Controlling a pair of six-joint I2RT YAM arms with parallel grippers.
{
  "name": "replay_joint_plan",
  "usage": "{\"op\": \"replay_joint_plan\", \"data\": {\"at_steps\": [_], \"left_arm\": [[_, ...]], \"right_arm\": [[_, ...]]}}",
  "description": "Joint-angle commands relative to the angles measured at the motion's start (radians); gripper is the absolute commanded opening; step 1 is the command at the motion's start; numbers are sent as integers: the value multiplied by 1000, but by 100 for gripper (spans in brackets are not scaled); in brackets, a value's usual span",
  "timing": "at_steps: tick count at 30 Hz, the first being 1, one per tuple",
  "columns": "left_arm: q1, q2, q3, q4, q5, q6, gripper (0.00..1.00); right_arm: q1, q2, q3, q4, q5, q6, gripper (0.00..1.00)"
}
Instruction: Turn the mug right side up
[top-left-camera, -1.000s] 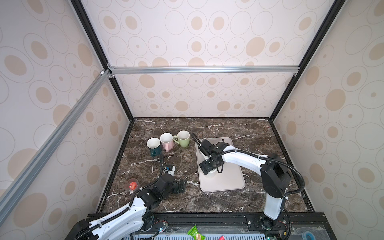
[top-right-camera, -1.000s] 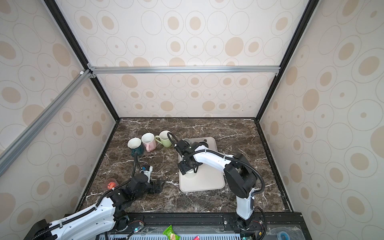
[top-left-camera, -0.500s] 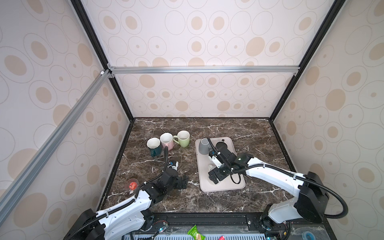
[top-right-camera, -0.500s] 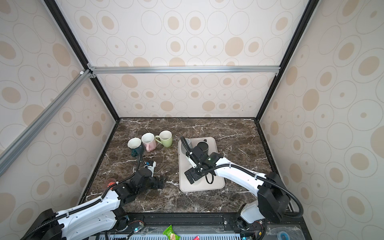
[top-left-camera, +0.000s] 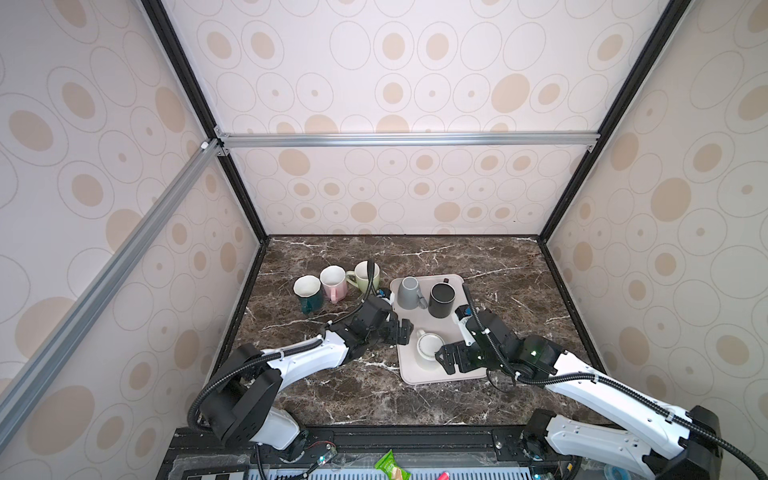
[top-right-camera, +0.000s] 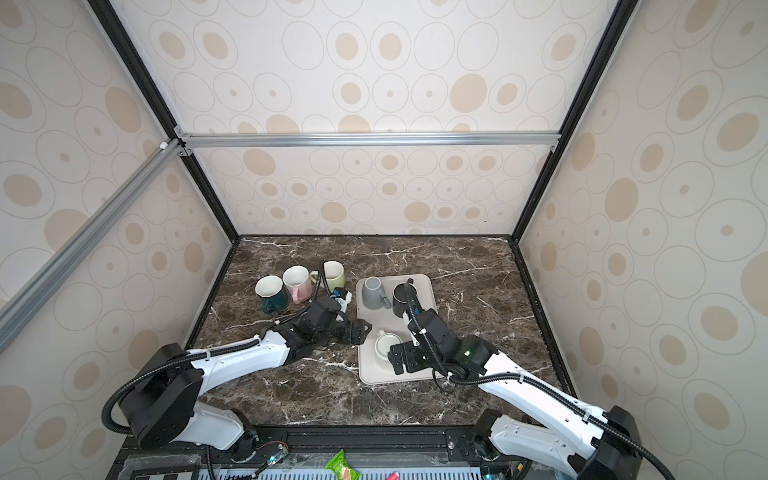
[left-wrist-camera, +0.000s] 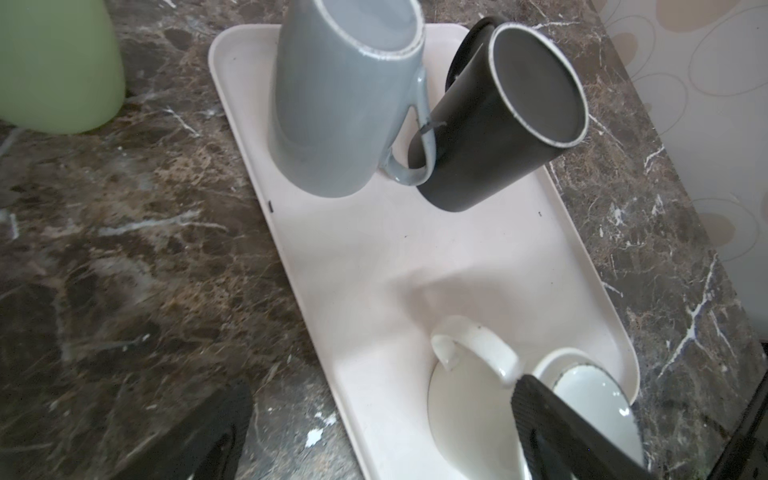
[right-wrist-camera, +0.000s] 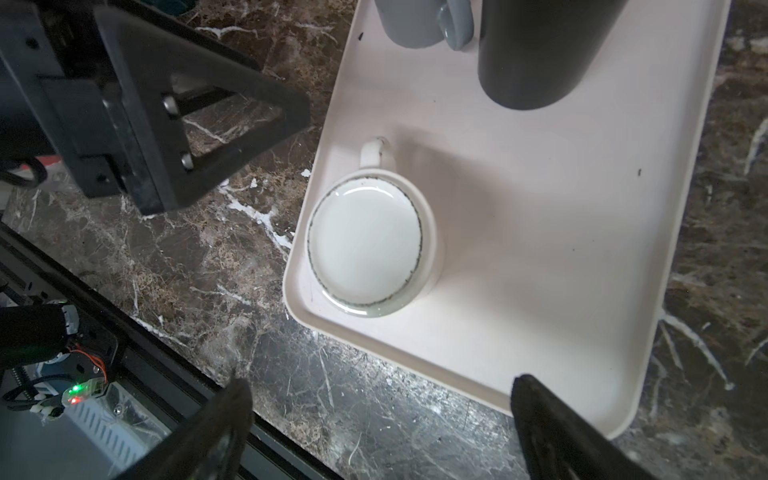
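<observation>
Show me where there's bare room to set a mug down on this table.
Widest free patch: marble table between the tray and the right wall. Also free: the tray floor between black mug and white mug. Crowded: the far-left cluster of green mug, pink mug and teal mug, and the tray's left edge beside the left gripper.

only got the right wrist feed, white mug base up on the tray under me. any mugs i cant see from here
Observer: Three, on the table left of the tray: teal mug, pink mug, green mug, all mouth up.
Operator: gray one on the tray, i only get its lower part
Observer: The gray mug stands base up.
Operator: is the other arm open or shut
Observer: The left gripper is open and empty, beside the tray near the white mug.
</observation>
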Motion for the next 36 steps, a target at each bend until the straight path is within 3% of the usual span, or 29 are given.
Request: {"op": "replay_joint_plan", "data": {"at_steps": [1, 9, 16, 25, 36], "left_arm": [[-5, 59, 101, -11, 10, -17, 98], [-32, 240, 233, -72, -3, 24, 98], [-48, 321, 289, -113, -43, 37, 96], [-75, 305, 259, -166, -118, 79, 96], [-96, 185, 133, -177, -154, 64, 95]], "right_arm": [[9, -38, -45, -11, 13, 81, 100], [11, -172, -198, 72, -28, 142, 100], [11, -229, -210, 35, -15, 143, 100], [10, -224, -213, 11, 7, 148, 100], [11, -204, -212, 14, 31, 174, 100]]}}
